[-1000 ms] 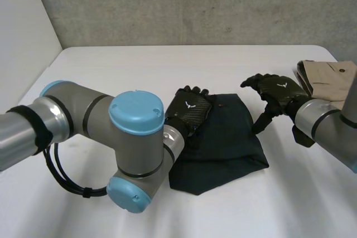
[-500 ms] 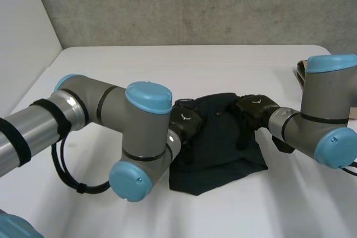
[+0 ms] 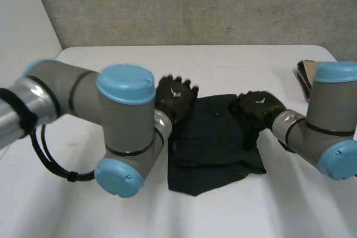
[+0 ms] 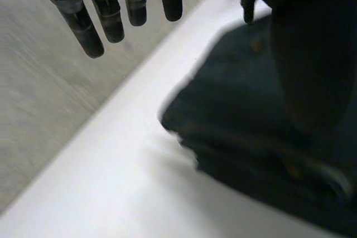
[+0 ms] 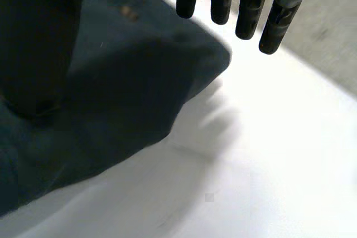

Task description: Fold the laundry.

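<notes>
1. The dark blue garment (image 3: 215, 149) lies folded on the white counter (image 3: 111, 65), in the middle of the head view. The fold is roughly 4-sided. Its long axis runs from the upper middle of the frame down toward the lower middle, and 1 corner points at the bottom edge. A small pale stud (image 3: 217, 114) sits near its upper edge.

2. The left hand (image 3: 174, 96) is at the garment's upper left corner. In the left wrist view its fingers (image 4: 109, 18) are straight and slightly spread. They reach out past the edge of the cloth (image 4: 245, 98) and hold nothing.

3. The right hand (image 3: 257, 107) is at the garment's upper right corner. In the right wrist view its fingers (image 5: 242, 9) are straight and side by side. Their tips lie beyond the corner of the cloth (image 5: 128, 76), over bare counter, and nothing is pinched. Whether either palm touches the cloth cannot be told.

4. A beige garment (image 3: 304, 73) lies at the right edge of the head view, well apart from the blue one.
</notes>
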`<control>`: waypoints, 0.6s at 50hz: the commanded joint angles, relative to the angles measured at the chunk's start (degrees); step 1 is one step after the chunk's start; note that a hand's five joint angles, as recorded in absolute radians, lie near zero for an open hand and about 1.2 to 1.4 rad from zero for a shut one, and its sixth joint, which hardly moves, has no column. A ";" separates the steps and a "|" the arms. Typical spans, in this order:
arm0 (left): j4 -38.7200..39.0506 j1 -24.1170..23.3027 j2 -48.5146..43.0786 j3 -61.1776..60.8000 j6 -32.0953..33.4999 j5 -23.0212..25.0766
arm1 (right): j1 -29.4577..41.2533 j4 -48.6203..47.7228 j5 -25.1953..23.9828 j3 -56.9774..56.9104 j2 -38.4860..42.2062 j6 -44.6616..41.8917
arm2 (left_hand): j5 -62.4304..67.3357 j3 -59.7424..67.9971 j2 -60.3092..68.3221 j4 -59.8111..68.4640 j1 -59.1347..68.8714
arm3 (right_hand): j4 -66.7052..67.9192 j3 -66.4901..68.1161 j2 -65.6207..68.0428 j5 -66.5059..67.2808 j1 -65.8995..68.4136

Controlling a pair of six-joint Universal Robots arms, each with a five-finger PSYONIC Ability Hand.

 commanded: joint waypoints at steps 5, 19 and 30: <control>1.64 4.02 11.21 -2.63 -7.34 10.79 | 0.27 -7.41 0.84 15.56 -16.44 0.29 | -2.45 -1.74 0.40 -1.42 0.60 | -3.44 -0.84 -2.62 -3.89 2.05; -4.07 6.93 12.81 -0.26 -14.47 19.16 | 5.28 -20.58 0.84 34.55 -20.58 -0.23 | -2.45 -1.74 0.40 -1.42 0.60 | -3.44 -0.84 -2.62 -3.89 2.05; -5.83 6.57 12.81 -0.08 -14.56 19.25 | 7.83 -30.69 1.89 34.65 -13.20 -0.85 | -2.45 -1.74 0.40 -1.42 0.60 | -3.44 -0.84 -2.62 -3.89 2.05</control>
